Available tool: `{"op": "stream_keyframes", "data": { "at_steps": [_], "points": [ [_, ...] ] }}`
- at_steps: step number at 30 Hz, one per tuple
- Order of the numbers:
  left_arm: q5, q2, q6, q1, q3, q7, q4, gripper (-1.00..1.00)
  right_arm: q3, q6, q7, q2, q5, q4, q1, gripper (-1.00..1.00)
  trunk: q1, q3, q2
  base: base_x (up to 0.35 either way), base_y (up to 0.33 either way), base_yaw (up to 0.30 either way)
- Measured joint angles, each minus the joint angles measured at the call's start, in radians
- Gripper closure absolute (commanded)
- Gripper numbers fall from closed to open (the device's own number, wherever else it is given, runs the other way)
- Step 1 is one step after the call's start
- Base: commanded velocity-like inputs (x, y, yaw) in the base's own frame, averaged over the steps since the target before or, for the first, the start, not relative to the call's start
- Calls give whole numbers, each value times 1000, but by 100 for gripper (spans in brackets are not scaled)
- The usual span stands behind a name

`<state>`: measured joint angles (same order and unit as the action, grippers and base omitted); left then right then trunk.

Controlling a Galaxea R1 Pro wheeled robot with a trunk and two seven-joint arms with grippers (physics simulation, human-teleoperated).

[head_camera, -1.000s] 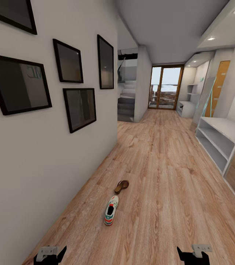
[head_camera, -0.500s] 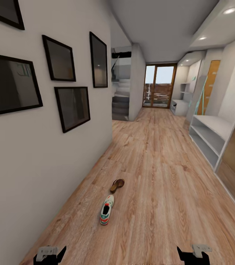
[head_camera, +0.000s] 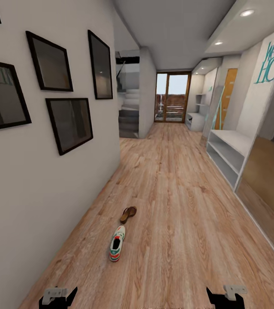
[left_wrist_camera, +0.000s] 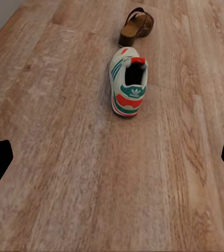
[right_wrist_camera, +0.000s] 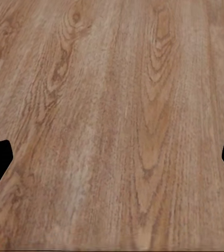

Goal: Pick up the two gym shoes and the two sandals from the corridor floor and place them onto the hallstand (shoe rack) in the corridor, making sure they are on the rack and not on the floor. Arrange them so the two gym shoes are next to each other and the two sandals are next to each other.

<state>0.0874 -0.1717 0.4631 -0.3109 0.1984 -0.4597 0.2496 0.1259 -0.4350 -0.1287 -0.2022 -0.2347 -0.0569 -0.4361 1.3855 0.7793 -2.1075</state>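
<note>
One white gym shoe point(head_camera: 116, 249) with green stripes and a red-orange heel lies on the corridor floor point(head_camera: 184, 223) near the left wall, heel toward me. Just beyond its toe lies one brown sandal point(head_camera: 128, 214). In the left wrist view the gym shoe point(left_wrist_camera: 128, 81) and sandal point(left_wrist_camera: 136, 27) lie ahead of my left gripper point(left_wrist_camera: 112, 160), which is open and holds nothing. My right gripper point(right_wrist_camera: 112, 157) is open over bare planks. Both grippers, left point(head_camera: 58, 297) and right point(head_camera: 227, 296), sit at the lower edge of the head view. The pale-grey hallstand point(head_camera: 235, 139) stands against the right wall farther down.
Black-framed pictures point(head_camera: 70, 123) hang on the left wall. A large wood-toned panel point(head_camera: 267, 184) runs along the right wall, nearer than the hallstand. Stairs point(head_camera: 128, 116) open on the left beyond the wall's corner. A glass door point(head_camera: 172, 98) ends the corridor, with a white unit point(head_camera: 195, 120) beside it.
The camera has moved: the whole picture has shifted left, bringing more of the right wall into sight. The shoe and sandal lie as before. Both grippers stay open.
</note>
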Motion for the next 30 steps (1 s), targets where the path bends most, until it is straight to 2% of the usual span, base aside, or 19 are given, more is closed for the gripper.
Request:
{"op": "stream_keyframes", "data": {
  "at_steps": [18,30],
  "points": [
    [0,0,0,0,0,0,0,-100,0,0,0,0,0,0,0,-100,0,17,0,13,293,-252],
    [0,0,0,0,0,0,0,-100,0,0,0,0,0,0,0,-100,0,28,0,13,45,-255]
  ]
}}
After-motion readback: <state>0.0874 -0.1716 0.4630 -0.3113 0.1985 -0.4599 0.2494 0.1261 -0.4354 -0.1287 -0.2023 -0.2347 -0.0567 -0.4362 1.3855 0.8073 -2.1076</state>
